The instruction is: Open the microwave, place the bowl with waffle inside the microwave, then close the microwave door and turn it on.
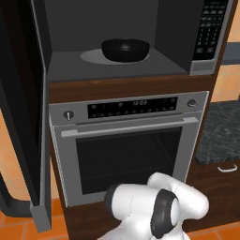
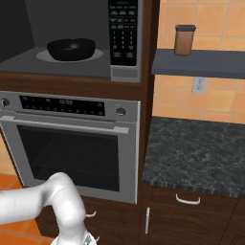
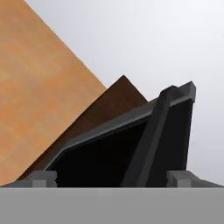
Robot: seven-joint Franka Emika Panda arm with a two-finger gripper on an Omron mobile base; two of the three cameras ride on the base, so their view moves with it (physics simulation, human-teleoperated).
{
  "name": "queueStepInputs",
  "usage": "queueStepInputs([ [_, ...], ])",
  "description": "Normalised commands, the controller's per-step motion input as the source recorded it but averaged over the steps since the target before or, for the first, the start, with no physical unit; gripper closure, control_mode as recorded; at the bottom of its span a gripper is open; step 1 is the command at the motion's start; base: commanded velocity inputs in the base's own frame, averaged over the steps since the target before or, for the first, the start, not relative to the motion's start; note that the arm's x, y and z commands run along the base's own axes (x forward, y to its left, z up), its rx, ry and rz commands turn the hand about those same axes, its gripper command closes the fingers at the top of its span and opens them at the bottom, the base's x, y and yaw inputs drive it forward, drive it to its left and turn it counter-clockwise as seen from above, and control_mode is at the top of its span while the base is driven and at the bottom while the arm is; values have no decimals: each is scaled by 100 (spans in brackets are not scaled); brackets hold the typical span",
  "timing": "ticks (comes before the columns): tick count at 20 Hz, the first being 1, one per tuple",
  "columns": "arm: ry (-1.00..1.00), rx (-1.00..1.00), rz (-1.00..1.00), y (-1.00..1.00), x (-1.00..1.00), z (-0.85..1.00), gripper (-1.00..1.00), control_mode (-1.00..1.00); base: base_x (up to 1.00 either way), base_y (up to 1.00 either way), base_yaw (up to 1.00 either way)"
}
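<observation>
The microwave (image 1: 202,67) (image 2: 125,72) stands open above the oven. On its round turntable inside sits the small black bowl (image 1: 125,49) (image 2: 71,49); the bowl's rim hides the waffle. The microwave door (image 1: 23,117) is swung wide to the left, its black curved handle (image 1: 9,201) low at the left edge. In the hand view I look up at the dark door (image 3: 100,162) and its handle bar (image 3: 153,135) from below. My gripper (image 3: 111,179) is open, its fingertips (image 3: 43,178) far apart with nothing between them, under the door.
The silver oven (image 1: 126,150) (image 2: 72,143) with its bar handle fills the cabinet below the microwave. To the right are a dark stone counter (image 2: 196,153), drawers beneath it, and a shelf (image 2: 201,62) holding a brown jar (image 2: 184,39). My arm (image 1: 154,206) is folded low before the oven.
</observation>
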Motion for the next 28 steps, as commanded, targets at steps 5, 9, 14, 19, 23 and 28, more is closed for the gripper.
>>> queueStepInputs([
  [5,1,0,-45,7,0,2,-100,-100,0,0,0],
  [9,0,1,-34,-2,0,13,-100,-100,0,0,0],
  [14,0,6,-20,-6,0,15,-100,-100,0,0,0],
  [19,-3,15,-8,-33,-1,18,-100,-100,0,0,0],
  [23,0,14,-4,-46,0,28,-100,-100,0,0,0],
  [28,12,4,-2,-48,5,34,-100,-100,0,0,0],
])
